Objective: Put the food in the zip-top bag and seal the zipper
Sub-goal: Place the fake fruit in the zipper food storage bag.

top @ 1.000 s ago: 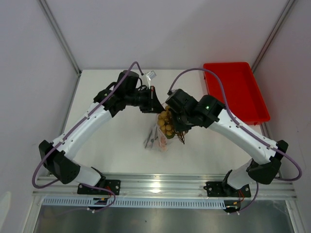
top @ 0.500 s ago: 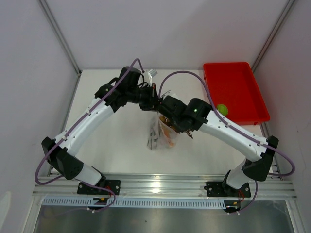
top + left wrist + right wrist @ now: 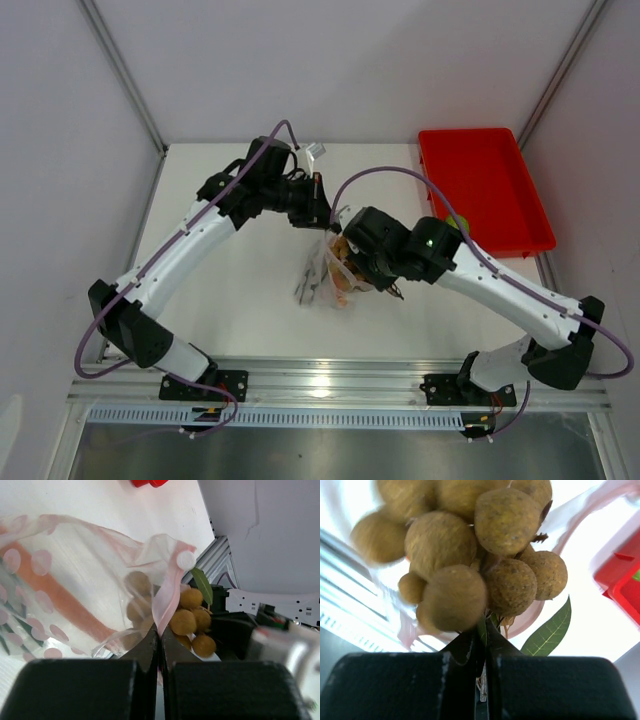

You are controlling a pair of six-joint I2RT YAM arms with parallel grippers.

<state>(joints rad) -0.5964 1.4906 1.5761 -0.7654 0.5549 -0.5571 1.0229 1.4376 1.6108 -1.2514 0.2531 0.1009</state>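
My left gripper (image 3: 160, 639) is shut on the pinkish zipper strip (image 3: 167, 599) of the clear dotted zip-top bag (image 3: 60, 590) and holds its mouth up; in the top view the left gripper (image 3: 322, 208) is above the bag (image 3: 320, 278). My right gripper (image 3: 484, 636) is shut on the stem of the bunch of small tan round fruits (image 3: 465, 555), held at the bag's mouth. The bunch shows in the left wrist view (image 3: 187, 620), partly behind the bag's film, and in the top view (image 3: 343, 262). A small green round fruit (image 3: 456, 223) peeks out in the red tray.
A red plastic tray (image 3: 485, 190) stands at the back right; its corner shows in the right wrist view (image 3: 620, 575). A small white piece is part of the left arm's wrist. The table's front edge has a metal rail (image 3: 320, 375).
My right gripper has kept the fruit bunch at the bag's mouth. The bag's top has been held up by the left gripper. The right arm now covers part of the green fruit.
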